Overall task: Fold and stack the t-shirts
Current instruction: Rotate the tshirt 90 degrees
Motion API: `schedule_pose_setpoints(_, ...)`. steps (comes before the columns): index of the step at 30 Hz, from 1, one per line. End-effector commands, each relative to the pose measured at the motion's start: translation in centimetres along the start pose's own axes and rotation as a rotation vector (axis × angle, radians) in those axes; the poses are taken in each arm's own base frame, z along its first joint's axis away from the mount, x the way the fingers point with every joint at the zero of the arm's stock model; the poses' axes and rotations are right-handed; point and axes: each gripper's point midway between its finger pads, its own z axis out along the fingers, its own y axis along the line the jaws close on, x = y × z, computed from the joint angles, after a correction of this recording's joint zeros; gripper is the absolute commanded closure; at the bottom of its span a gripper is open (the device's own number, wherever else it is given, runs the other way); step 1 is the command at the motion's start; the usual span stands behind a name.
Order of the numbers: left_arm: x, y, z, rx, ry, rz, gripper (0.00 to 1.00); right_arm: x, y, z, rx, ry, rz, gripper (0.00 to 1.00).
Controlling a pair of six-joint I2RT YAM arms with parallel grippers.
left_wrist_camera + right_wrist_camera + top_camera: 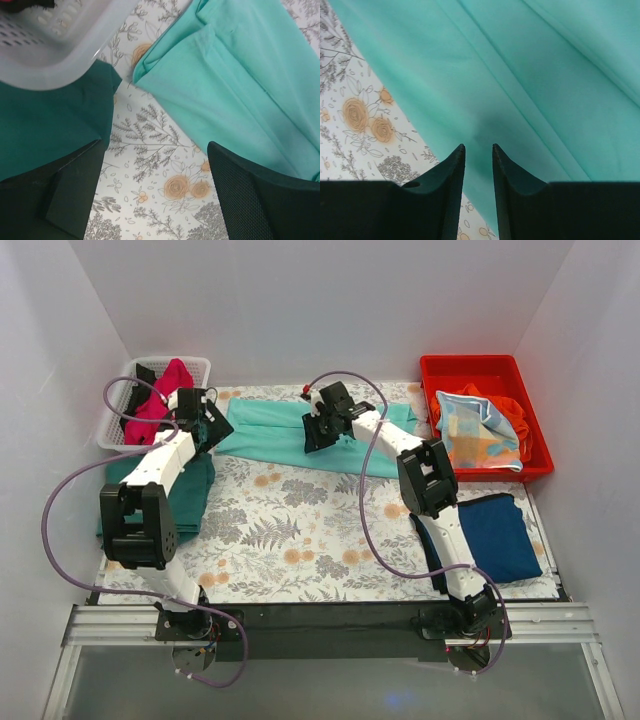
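You look mid-fold on the mint t-shirt (290, 433) stretched across the far tabletop (290, 540), left gripper (154, 147) jaws spread wide at its end, right gripper (479, 147) jaws barely parted, empty above it; next, pinch an edge.

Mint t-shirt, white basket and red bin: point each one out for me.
mint t-shirt (268, 436): top external view, on its left half.
white basket (55, 60): left wrist view, on the near wall.
red bin (470, 373): top external view, on the bare far end.
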Motion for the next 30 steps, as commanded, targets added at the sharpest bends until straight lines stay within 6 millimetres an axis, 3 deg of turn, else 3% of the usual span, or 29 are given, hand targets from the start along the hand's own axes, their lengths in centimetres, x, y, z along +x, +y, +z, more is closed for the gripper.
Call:
schedule_pose_setpoints(1, 0.1, 0.2, -2.2, 0.030, -0.014, -0.021, 0.17, -2.7, 4.0, 0.1, -0.134, -0.074, -0.059, 0.65)
schedule_pose_setpoints(4, 0.3, 0.6, -2.8, 0.031, -0.016, -0.007, 0.17, -0.9, 3.4, 1.2, -0.121, -0.035, -0.033, 0.65)
schedule_pose_setpoints(6, 0.5, 0.8, -2.8, 0.028, -0.014, 0.004, 0.17, 1.6, 3.0, 1.6, -0.112, 0.020, -0.014, 0.65)
schedule_pose_setpoints(8, 0.5, 0.8, -2.7, 0.032, -0.013, 0.007, 0.16, 2.9, 3.2, 1.2, -0.114, 0.049, -0.012, 0.66)
schedule_pose_setpoints(9, 0.5, 0.7, -2.5, 0.032, -0.009, 0.009, 0.16, 5.2, 3.0, 1.4, -0.112, 0.098, -0.004, 0.66)
schedule_pose_setpoints(11, 0.3, 0.2, -2.4, 0.048, -0.007, 0.008, 0.16, 6.7, 3.8, 0.7, -0.115, 0.129, -0.012, 0.66)
schedule_pose_setpoints(15, 0.1, -0.7, -1.4, 0.068, 0.004, 0.016, 0.16, 11.6, 4.8, -1.0, -0.113, 0.229, -0.014, 0.66)
schedule_pose_setpoints(19, 0.4, -1.7, 0.7, 0.083, 0.043, 0.051, 0.16, 13.9, 5.8, -2.5, -0.108, 0.297, -0.081, 0.67)
schedule_pose_setpoints(24, -1.2, -5.6, 2.3, 0.201, 0.058, 0.087, 0.16, 16.3, 6.7, -6.0, -0.116, 0.393, -0.070, 0.68)
schedule_pose_setpoints(25, -1.1, -6.4, 2.6, 0.235, 0.077, 0.097, 0.16, 16.9, 6.5, -6.6, -0.101, 0.408, -0.067, 0.69)
schedule_pose_setpoints(26, -0.3, -6.6, 3.9, 0.237, 0.109, 0.102, 0.16, 18.9, 6.0, -7.3, -0.089, 0.455, -0.076, 0.69)
schedule_pose_setpoints(27, -1.4, -8.2, 3.8, 0.287, 0.095, 0.112, 0.16, 18.9, 5.6, -8.3, -0.050, 0.447, -0.088, 0.70)
schedule_pose_setpoints(29, 0.0, -9.6, 5.2, 0.343, 0.156, 0.131, 0.16, 20.9, 4.9, -9.5, -0.012, 0.482, -0.086, 0.71)
schedule_pose_setpoints(30, -0.6, -10.9, 5.0, 0.383, 0.150, 0.146, 0.16, 20.2, 4.7, -10.5, 0.016, 0.453, -0.103, 0.71)
